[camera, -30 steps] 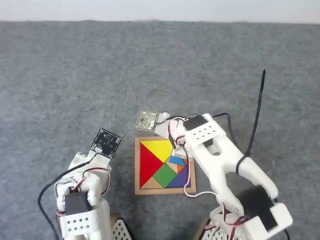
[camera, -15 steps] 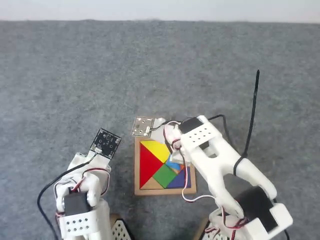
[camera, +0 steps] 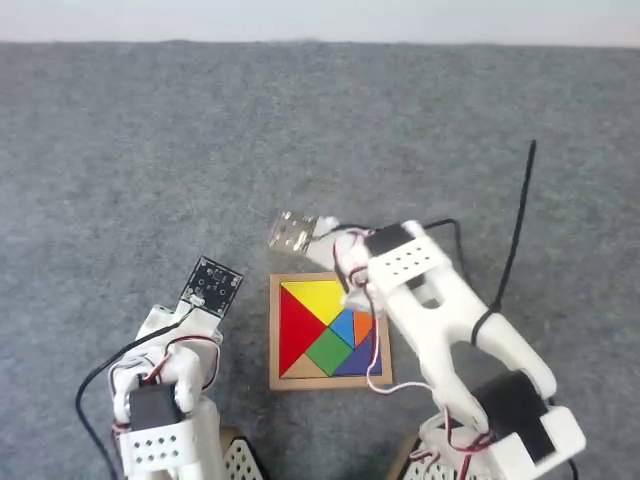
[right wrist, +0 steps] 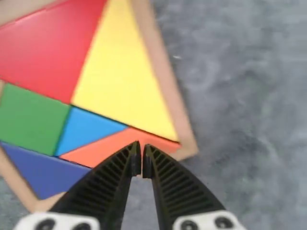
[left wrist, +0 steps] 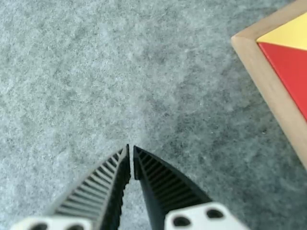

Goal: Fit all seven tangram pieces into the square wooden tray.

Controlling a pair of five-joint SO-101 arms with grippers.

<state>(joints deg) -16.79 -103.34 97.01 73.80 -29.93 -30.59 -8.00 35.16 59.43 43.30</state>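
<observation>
The square wooden tray lies between the two arms. In it sit the red, yellow, blue, orange, green and purple pieces, lying flat. A tan triangular patch shows at the near left corner. My right gripper is shut and empty, its tips over the orange piece close to a tray corner. My left gripper is shut and empty over bare carpet, apart from the tray's corner.
Grey carpet covers the table all round. The right arm hangs over the tray's far right side, with its black cable rising behind. The left arm stands at the near left.
The right arm swung left over the tray's far edge, then came back right. The blue and orange pieces, askew before, now lie flush side by side. The left arm kept still.
</observation>
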